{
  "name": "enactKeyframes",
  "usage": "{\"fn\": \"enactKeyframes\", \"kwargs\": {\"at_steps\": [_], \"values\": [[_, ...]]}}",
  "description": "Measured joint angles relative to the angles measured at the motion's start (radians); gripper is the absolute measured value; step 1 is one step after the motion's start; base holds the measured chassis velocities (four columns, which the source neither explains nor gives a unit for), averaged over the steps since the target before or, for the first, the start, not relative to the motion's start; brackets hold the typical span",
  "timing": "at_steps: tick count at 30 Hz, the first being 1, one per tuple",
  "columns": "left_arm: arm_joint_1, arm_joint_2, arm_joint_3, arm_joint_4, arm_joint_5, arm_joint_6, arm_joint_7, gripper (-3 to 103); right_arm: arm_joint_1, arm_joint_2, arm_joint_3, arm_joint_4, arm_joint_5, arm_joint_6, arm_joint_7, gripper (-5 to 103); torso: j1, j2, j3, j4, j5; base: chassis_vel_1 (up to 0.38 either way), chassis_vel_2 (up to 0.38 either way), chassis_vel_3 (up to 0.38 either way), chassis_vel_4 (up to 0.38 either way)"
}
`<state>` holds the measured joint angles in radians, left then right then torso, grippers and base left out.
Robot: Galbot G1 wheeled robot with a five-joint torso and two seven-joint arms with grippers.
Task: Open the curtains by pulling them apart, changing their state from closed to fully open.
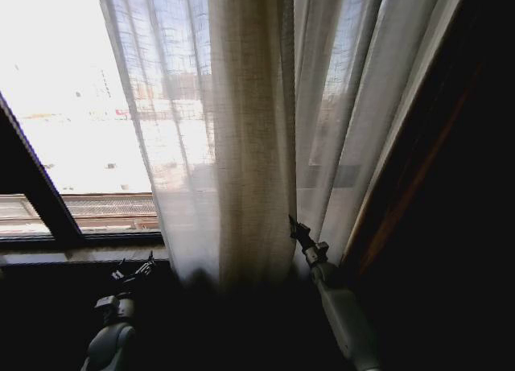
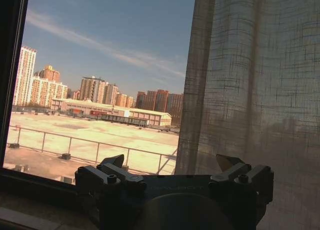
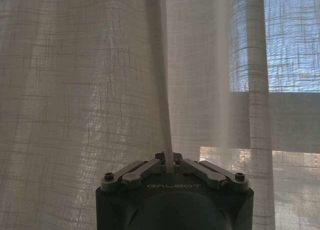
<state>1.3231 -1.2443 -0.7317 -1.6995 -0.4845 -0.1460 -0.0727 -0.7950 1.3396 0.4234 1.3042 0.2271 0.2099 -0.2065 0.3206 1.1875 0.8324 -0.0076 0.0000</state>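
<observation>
- Grey metal and pale casing make up the nearest things: in the head view the left arm sits low on the robot's left, its left claw (image 1: 137, 268) raised just below the dark window sill (image 1: 80, 244) and apart from the fabric.
- From the left wrist view, the left claw (image 2: 172, 162) has its fingers spread wide with nothing between them; the curtain's free edge hangs just beyond one fingertip, and open glass lies past the other.
- On the robot's right, the right arm reaches up and forward, and the right claw (image 1: 296, 228) meets the cloth low down, at the seam where two hanging folds come together.
- Seen from the right wrist view, the right claw (image 3: 169, 160) is pressed together on a narrow vertical fold of the fabric (the fold rises straight up out of the fingertips like a thin cord).
- Sheer white, loosely woven curtains (image 1: 249, 138) hang with their long axis running top to bottom, pleats vertical, though they lean slightly across the head view because the camera is tilted.
- These panels are bunched toward the middle and right of the window, so the left part of the glass is uncovered.
- A dark window frame bar (image 1: 36, 186) slants across that bare part.
- Farthest off, through the uncovered pane, a flat roof with a railing (image 2: 95, 140) and a row of city buildings (image 2: 100, 90) stand under a blue sky.
</observation>
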Motion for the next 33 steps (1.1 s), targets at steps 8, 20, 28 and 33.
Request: {"fn": "enactKeyframes", "kwargs": {"at_steps": [8, 20, 28, 33], "values": [[0.0, 0.0, 0.0, 0.0, 0.0, 0.0, 0.0, 100, 0.02, 0.0, -0.001, -0.014, -0.022, 0.037, -0.006, 0, 0.0, 0.0, 0.0, 0.0006, -0.0004, -0.158, -0.147, 0.138, 0.145], [0.0, 0.0, 0.0, 0.0, 0.0, 0.0, 0.0, 100, 0.118, 0.0, -0.029, -0.131, -0.116, 0.001, 0.1, 0, 0.0, 0.0, 0.0, -0.0002, 0.0005, 0.019, 0.03, -0.024, -0.019], [0.0, 0.0, 0.0, 0.0, 0.0, 0.0, 0.0, 100, 0.178, -0.029, 0.005, -0.198, -0.152, -0.075, 0.26, 0, 0.0, 0.0, 0.0, 0.0004, -0.0002, 0.0, 0.0, 0.0, 0.0], [0.0, 0.0, 0.0, 0.0, 0.0, 0.0, 0.0, 100, 0.186, -0.052, 0.046, -0.203, -0.195, -0.122, 0.362, 0, 0.0, 0.0, 0.0, -0.0001, 0.0002, 0.0, 0.0, 0.0, 0.0]]}}
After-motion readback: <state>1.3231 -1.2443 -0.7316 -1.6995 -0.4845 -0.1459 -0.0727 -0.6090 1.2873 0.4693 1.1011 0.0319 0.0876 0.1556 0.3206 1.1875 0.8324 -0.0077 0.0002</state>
